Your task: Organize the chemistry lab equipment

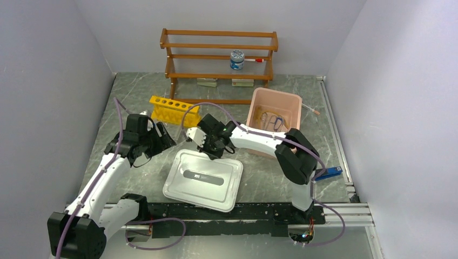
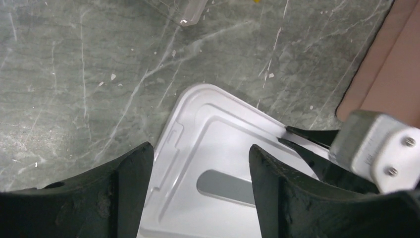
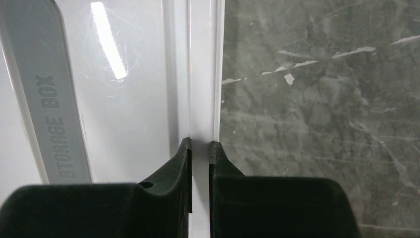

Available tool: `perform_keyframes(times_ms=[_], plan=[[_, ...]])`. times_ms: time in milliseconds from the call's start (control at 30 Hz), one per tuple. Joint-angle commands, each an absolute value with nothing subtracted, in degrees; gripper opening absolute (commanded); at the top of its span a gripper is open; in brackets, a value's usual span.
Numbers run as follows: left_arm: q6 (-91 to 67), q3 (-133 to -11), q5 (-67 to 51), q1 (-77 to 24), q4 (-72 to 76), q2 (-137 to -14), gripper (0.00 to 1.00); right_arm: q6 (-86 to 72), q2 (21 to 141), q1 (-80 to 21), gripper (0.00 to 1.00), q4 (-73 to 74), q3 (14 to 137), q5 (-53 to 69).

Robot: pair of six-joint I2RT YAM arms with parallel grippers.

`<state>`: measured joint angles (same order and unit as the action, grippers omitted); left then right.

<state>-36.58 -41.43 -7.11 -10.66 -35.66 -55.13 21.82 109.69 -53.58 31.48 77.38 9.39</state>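
Observation:
A white storage-box lid (image 1: 202, 179) lies flat on the table in front of the arms. My right gripper (image 1: 207, 144) is down at its far edge, and in the right wrist view the right gripper (image 3: 200, 145) is shut on the lid's raised rim (image 3: 202, 74), one finger on each side. My left gripper (image 2: 198, 148) hangs open over the lid's far left corner (image 2: 198, 94) with nothing between its fingers. The yellow test-tube rack (image 1: 170, 109) stands behind the left gripper (image 1: 162, 141). Blue and metal clamps (image 1: 273, 121) lie inside the pink bin (image 1: 291, 102).
A wooden shelf (image 1: 219, 54) at the back holds a white-lidded jar (image 1: 236, 60) and a thin tube (image 1: 254, 60). Another thin tube (image 1: 310, 109) lies right of the bin. A blue tool (image 1: 328, 174) sits by the right arm's base. Grey walls close both sides.

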Motion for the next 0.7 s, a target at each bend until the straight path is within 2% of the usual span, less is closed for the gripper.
perform_keyframes(times_ms=[0,300,500,667], plan=[[-35.8,-40.9,-9.5,-10.5,-34.1,-54.5,0.75,22.1,104.5,-53.4,0.00,34.7,76.9,11.7],[-32.7,-37.9,-21.2,-10.5,-29.3,-58.1,0.79,20.9,98.4,-52.3,0.00,35.9,75.9,11.6],[-29.8,-39.8,-21.4,-10.5,-30.9,-59.8,0.84,20.7,94.9,-51.5,0.00,36.5,76.2,11.2],[-26.9,-42.4,-32.2,-10.5,-32.5,-62.3,0.84,20.6,93.0,-51.1,0.00,37.9,78.0,12.3]])
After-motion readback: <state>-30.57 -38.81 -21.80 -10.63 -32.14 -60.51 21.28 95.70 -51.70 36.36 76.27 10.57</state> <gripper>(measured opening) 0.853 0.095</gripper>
